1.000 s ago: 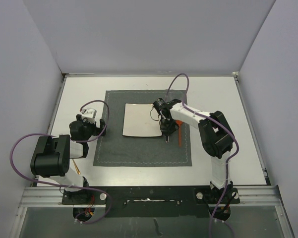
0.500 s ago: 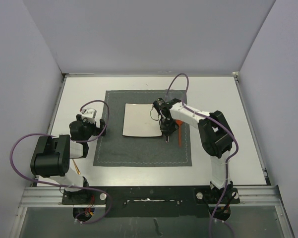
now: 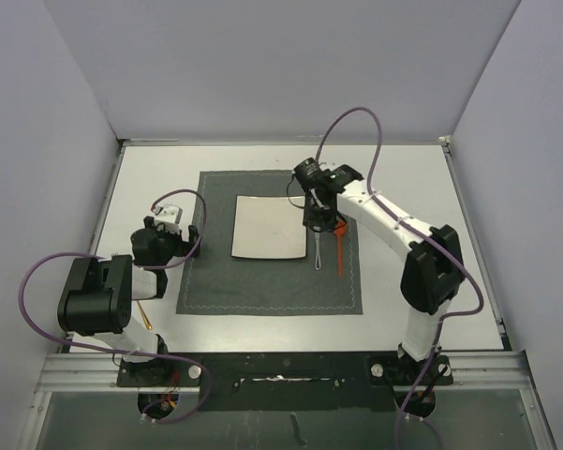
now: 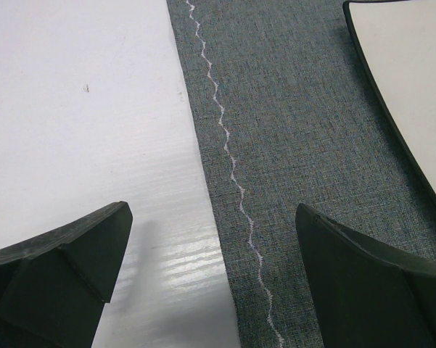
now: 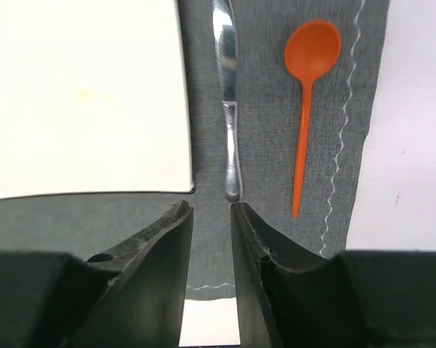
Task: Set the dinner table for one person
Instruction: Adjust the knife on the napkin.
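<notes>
Dinner table (image 3: 403, 169): one white surface with a black front rail, filling the walled cell and carrying everything listed below.

Change since the earlier view:
- Right arm: before, folded with its end effector low at the knife beside the plate. Now it is stretched out, elbow swung to the right, wrist higher and further back.
- Right end effector (image 5: 212, 210): fingers parted by a narrow gap, with nothing between them.
- Knife (image 3: 318, 248): now uncovered and lying free on the placemat.
- Left arm, plate and spoon: unchanged.

Count:
- Placemat (image 3: 262, 286): one, dark grey with pale stitching, at the middle of the surface.
- Plate (image 3: 267, 227): one, white and squarish, on the placemat.
- Knife: one, metal, just right of the plate and parallel to its edge, with a thin strip of cloth between them.
- Spoon (image 3: 339, 253): one, orange, just right of the knife and apart from it, bowl toward the far side.
- Thin yellowish stick (image 3: 144, 314): one, on the surface beside the left arm; its kind cannot be told.
- Arms: two.
- Left end effector (image 4: 212, 217): fingers spread wide and holding nothing, above the placemat's left edge where cloth meets bare surface.
</notes>
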You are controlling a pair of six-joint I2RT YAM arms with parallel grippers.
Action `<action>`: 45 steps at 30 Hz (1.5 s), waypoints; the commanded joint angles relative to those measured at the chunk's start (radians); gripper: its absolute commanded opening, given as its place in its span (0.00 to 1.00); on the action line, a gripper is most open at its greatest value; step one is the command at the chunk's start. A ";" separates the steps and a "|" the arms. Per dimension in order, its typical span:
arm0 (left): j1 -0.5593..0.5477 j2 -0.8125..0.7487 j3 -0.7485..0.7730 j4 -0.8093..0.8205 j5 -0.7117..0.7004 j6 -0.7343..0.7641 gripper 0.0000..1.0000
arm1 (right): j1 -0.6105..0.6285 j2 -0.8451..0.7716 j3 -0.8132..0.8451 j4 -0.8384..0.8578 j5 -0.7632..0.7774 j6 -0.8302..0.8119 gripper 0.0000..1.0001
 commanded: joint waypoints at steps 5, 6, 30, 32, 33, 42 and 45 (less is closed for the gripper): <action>0.002 0.009 -0.001 0.079 0.010 -0.004 0.98 | 0.016 -0.145 0.038 -0.021 0.055 -0.013 0.32; 0.002 0.009 -0.001 0.079 0.009 -0.004 0.98 | 0.015 -0.142 0.029 -0.017 0.054 -0.012 0.31; 0.002 0.009 0.000 0.078 0.011 -0.004 0.98 | -0.079 0.028 -0.184 0.279 0.003 -0.133 0.29; 0.002 0.009 -0.001 0.079 0.009 -0.004 0.98 | -0.100 0.055 -0.183 0.299 -0.027 -0.158 0.29; 0.002 0.009 -0.001 0.079 0.010 -0.004 0.98 | -0.109 0.064 -0.183 0.307 -0.042 -0.169 0.29; 0.002 0.009 -0.001 0.079 0.011 -0.004 0.98 | -0.126 0.040 -0.197 0.344 -0.118 -0.220 0.28; 0.002 0.008 -0.001 0.079 0.010 -0.004 0.98 | -0.115 0.034 -0.199 0.352 -0.143 -0.239 0.28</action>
